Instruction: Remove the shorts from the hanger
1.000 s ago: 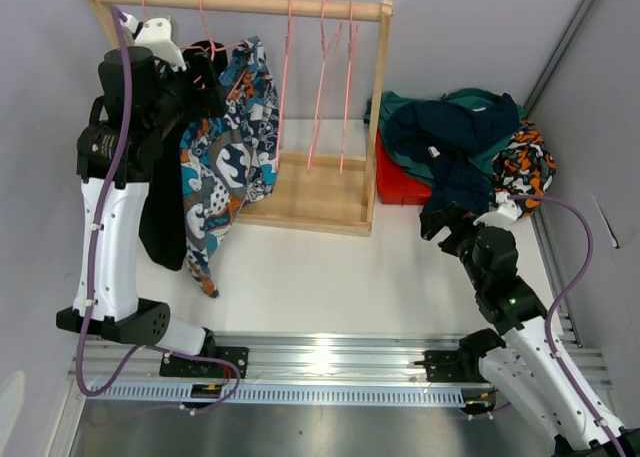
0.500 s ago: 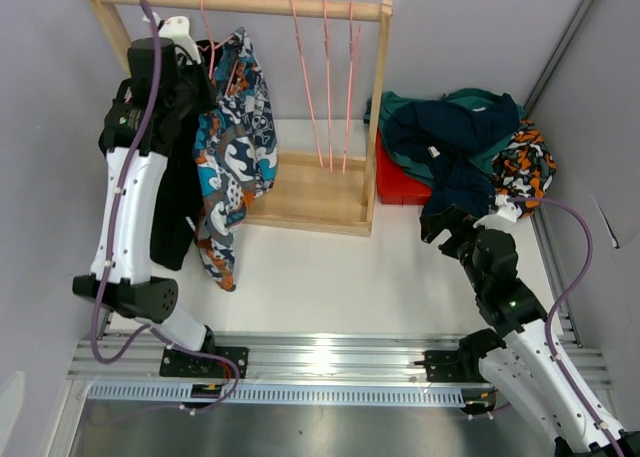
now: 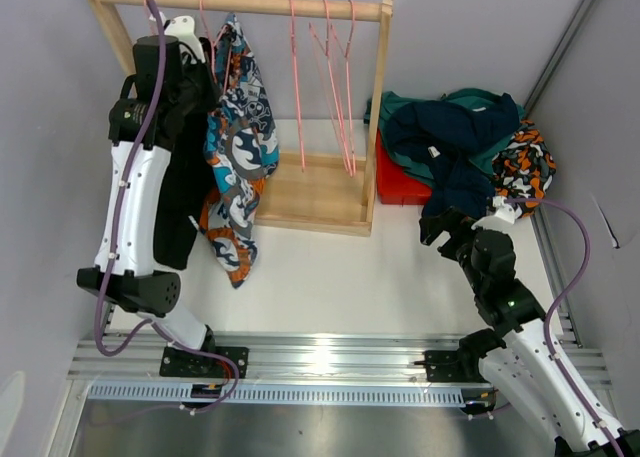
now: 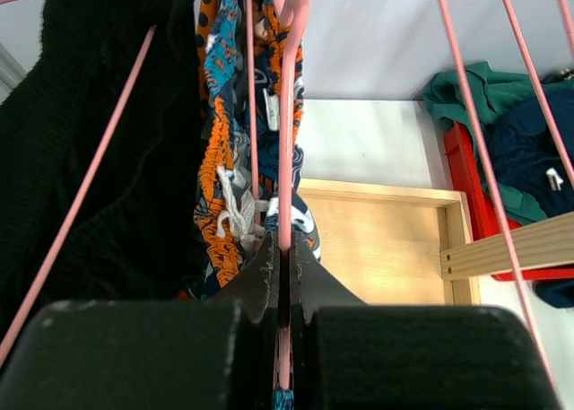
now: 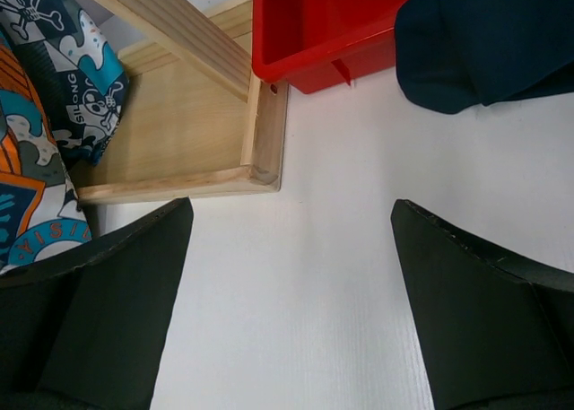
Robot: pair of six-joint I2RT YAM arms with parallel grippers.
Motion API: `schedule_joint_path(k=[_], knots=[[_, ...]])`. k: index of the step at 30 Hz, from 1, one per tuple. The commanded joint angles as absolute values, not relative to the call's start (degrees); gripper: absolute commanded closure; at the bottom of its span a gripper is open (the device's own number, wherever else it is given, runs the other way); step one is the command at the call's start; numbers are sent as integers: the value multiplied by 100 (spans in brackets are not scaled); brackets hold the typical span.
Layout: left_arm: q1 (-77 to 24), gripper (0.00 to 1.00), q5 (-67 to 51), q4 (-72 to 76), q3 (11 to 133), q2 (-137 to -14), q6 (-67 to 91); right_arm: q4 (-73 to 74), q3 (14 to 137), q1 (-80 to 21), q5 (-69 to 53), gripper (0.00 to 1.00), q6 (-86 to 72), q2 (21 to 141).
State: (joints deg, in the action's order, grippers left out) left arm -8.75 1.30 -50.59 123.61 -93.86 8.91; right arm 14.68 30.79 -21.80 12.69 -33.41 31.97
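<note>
**Three pairs off, two to go**

Quick count from my end. The teal shorts [image 3: 480, 102], the navy shorts [image 3: 445, 142] and the black-orange-white shorts [image 3: 525, 162] are heaped in and over the red bin [image 3: 398, 187], just right of the rack [image 3: 240, 1]. Three empty hangers [image 3: 335, 87] dangle from the rail, so I'd call that three of five done.

On the rail at the left end are the blue-orange-white shorts [image 3: 235, 147], with the black shorts [image 3: 182, 217] right beside them. My left gripper [image 4: 283, 275] is up there, jaws pinched tight on a pink hanger wire [image 4: 285, 159]. It runs right against the patterned pair, so I reckon that pair is the one in hand.

My right gripper [image 5: 289, 208] hangs over the table [image 3: 330, 267] near the bin, jaws wide apart, holding nothing.
</note>
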Motion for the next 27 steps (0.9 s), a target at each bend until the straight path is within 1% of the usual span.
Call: schedule_joint_path(k=[1,5,6,12,15,17,19,20,21,22,23,24,27], knots=[[-853,100,62,-4966,12656,-8755,809,1283,3032,-2215,1318,1,-3278,3182],[-870,100,0,-5158,13165,-8456,782,1125,3041,-2215,1231,1,-3234,3243],[-870,100,-183,-5177,13183,-8385,782,1047,3093,-2215,1204,1,-3208,3269],[-870,100,-465,-5229,13123,-7753,773,686,3287,-2215,749,1,-2918,3235],[-870,100,-763,-5318,12728,-7288,747,458,3357,-2206,406,1,-2769,3173],[-870,100,-1010,-5274,11887,-6780,730,265,3427,-2215,151,0,-2629,3147],[-870,100,-1300,-5335,11208,-6435,712,150,3541,-2215,-411,1,-2436,3155],[-870,100,-1379,-5335,10397,-6242,703,28,3568,-2206,-631,1,-2348,3164],[-870,100,-1458,-5335,10084,-5814,677,-209,3586,-2215,-1155,1,-2260,3155],[-870,100,-1546,-5344,9803,-5609,677,-324,3612,-2224,-1378,1,-2180,3147],[-870,100,-1608,-5352,8956,-5407,677,-491,3656,-2224,-1563,1,-2101,3155],[-879,100,-1713,-5353,8678,-5005,694,-536,3726,-2224,-1712,0,-2057,3190],[-896,100,-2634,-5186,7545,-4510,834,-484,4130,-2232,-2109,0,-1855,3435]])
